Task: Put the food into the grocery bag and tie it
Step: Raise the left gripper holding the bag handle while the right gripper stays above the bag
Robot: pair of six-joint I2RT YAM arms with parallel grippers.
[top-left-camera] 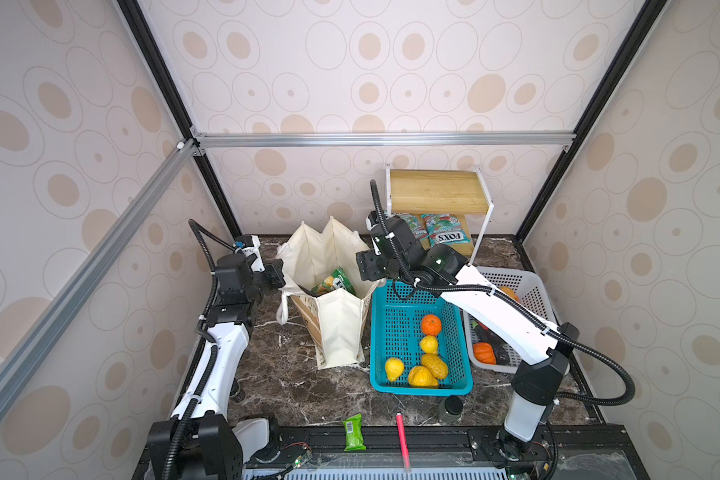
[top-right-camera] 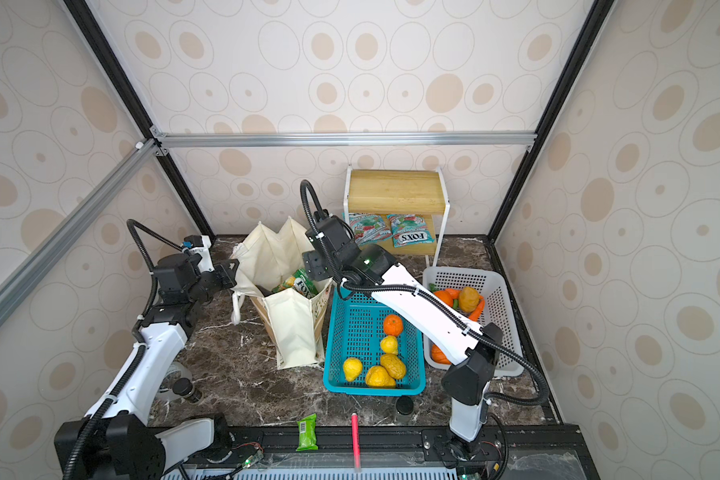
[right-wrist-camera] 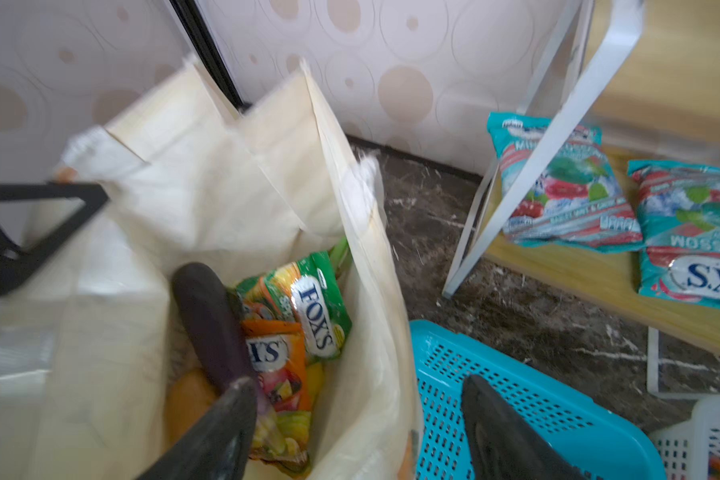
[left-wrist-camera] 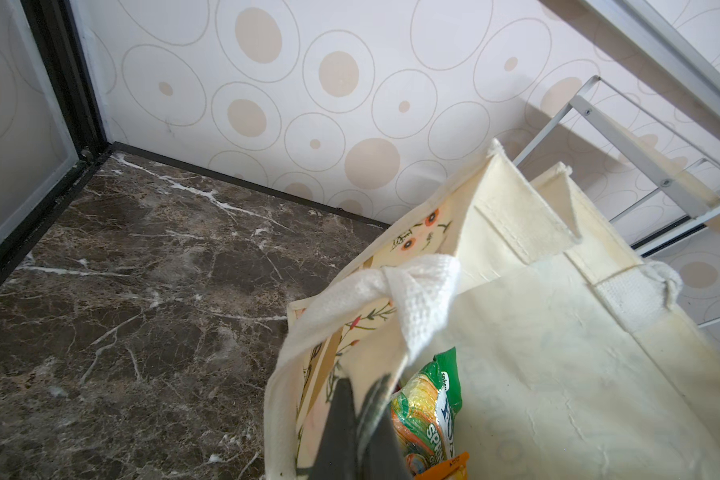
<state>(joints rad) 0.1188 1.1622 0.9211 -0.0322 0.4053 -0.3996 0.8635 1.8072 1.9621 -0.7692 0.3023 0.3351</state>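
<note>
Clamped shut on the left rim of the bag, near a white strap: left tool, one finger outside the cloth, one inside. At the bag's right rim, spread wide and holding nothing: right tool, one finger over the bag's mouth close above the eggplant, the other over the blue basket. Upright on the bench, mouth open: the bag. Inside it, eggplant on end against a green packet and an orange packet, with something yellow-orange beneath, too blurred to name. Just beside the bag's right side, the blue basket, holding an orange, two lemons and two wrinkled yellow fruits. Farther right of the bag, white basket with orange and dark produce, partly hidden by the arm. Behind and right of the bag, shelf with two teal packets on its lower board. Left arm: raised from the bench's front edge left of the bag, wrist turned toward the bag. Right arm: stretched from front right of the bag across both baskets, wrist tipped down at the bag's rim.
</note>
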